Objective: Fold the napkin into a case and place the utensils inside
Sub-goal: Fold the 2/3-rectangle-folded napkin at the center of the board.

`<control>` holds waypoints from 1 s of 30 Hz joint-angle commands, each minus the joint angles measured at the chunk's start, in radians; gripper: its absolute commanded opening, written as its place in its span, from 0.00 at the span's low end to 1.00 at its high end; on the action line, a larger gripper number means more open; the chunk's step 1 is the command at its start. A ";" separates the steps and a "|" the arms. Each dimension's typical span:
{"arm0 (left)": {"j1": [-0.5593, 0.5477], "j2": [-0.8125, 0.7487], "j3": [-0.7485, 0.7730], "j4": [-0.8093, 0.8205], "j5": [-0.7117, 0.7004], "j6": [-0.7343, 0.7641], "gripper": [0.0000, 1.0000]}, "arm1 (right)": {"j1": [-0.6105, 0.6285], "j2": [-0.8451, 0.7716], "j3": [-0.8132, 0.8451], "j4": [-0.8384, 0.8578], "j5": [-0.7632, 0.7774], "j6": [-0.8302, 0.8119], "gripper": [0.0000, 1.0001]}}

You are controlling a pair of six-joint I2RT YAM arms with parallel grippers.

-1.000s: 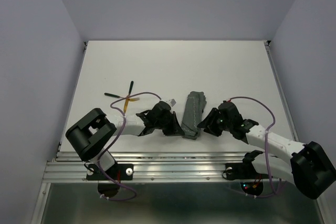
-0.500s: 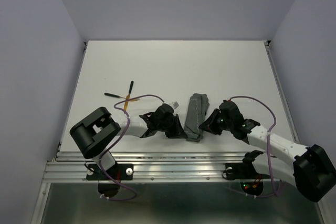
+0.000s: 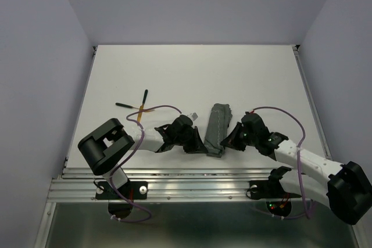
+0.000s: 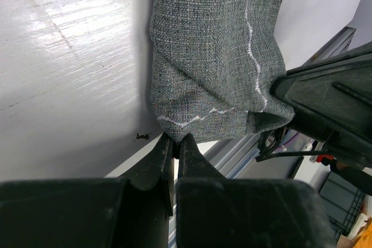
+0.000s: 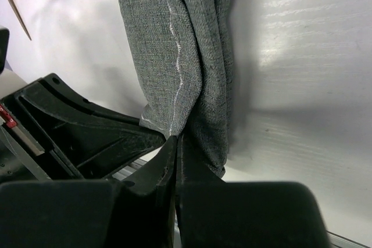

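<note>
The napkin (image 3: 216,127), dark grey-green with a light stitched line, lies folded into a narrow case-like strip running away from the arms. My left gripper (image 3: 203,146) is shut on its near left corner (image 4: 192,121), its tips (image 4: 176,142) pinching the hem. From the other side, my right gripper (image 3: 226,142) is shut on the near right edge, fingertips (image 5: 177,141) closed against the cloth (image 5: 180,45). The utensils (image 3: 138,106), thin gold pieces with dark ends, lie crossed on the table to the left, apart from both grippers.
The white table (image 3: 192,74) ends just in front of the napkin's near end at a metal rail (image 3: 192,181). Grey walls stand on three sides. The two gripper heads sit close together, and the right one (image 4: 325,97) fills the right of the left wrist view.
My right gripper has shut on the napkin's near end. The left gripper shifted slightly right, still pinching its corner, and the napkin's near end drew narrower.
</note>
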 commanded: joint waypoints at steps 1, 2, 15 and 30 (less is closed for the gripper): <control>-0.009 0.009 0.021 0.018 0.001 -0.003 0.00 | 0.034 0.007 0.018 0.035 0.000 0.017 0.01; -0.009 0.009 0.021 0.019 0.001 -0.004 0.00 | 0.050 0.015 0.018 0.040 0.006 0.020 0.01; -0.009 -0.007 0.009 0.022 0.001 -0.012 0.00 | 0.090 0.041 -0.063 0.074 0.083 0.082 0.01; -0.009 -0.165 0.075 -0.175 -0.048 0.097 0.42 | 0.090 0.032 -0.198 0.177 0.120 0.083 0.20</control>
